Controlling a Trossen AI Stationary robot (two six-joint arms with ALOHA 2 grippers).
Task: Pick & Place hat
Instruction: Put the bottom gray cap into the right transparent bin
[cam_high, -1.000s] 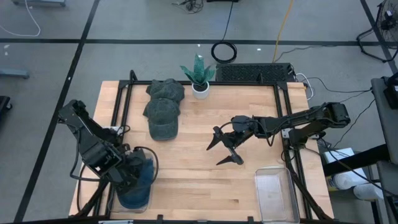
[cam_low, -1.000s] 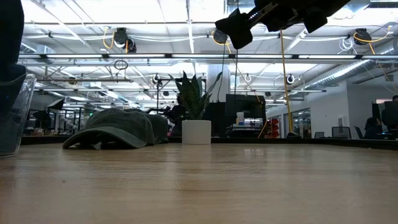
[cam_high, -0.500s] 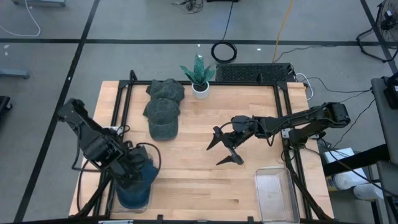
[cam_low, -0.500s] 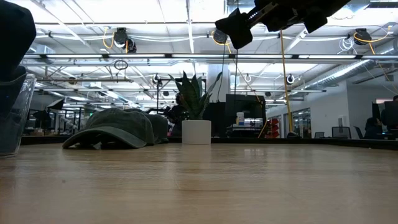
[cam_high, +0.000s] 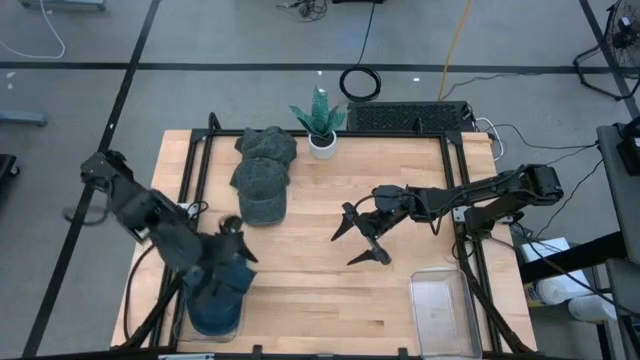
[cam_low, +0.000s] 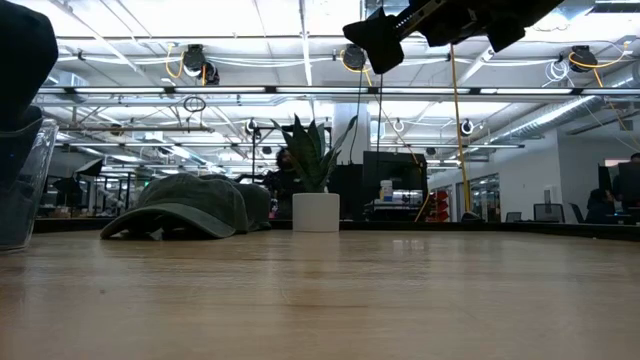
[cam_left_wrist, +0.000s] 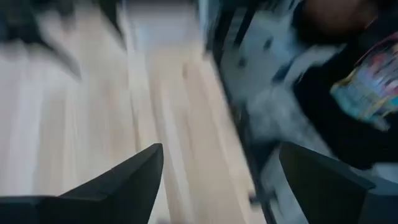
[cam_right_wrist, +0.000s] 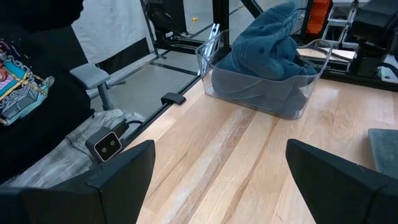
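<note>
A blue hat (cam_high: 218, 290) lies bunched in a clear bin (cam_high: 190, 318) at the table's near left corner; the right wrist view shows the blue hat (cam_right_wrist: 264, 53) heaped above the bin's rim (cam_right_wrist: 261, 102). My left gripper (cam_high: 238, 240) hovers just past the bin's far right side, open and empty. Two green hats lie at the far left: the nearer hat (cam_high: 261, 190) rests flat with its brim toward the near edge, and the farther hat (cam_high: 267, 145) lies behind it. My right gripper (cam_high: 357, 236) hangs open over the table's middle.
A potted plant (cam_high: 322, 125) stands at the far edge, also seen as the plant (cam_low: 316, 190) beside the green hat (cam_low: 185, 207). An empty clear bin (cam_high: 440, 310) sits at the near right corner. A person in a dark printed shirt (cam_right_wrist: 31, 81) sits by the table's edge.
My left gripper has risen out of the blue hat's bin and swung toward the table's middle and far side, rolling its wrist as it went. The blue hat stays bunched in the bin. My right arm has kept still.
</note>
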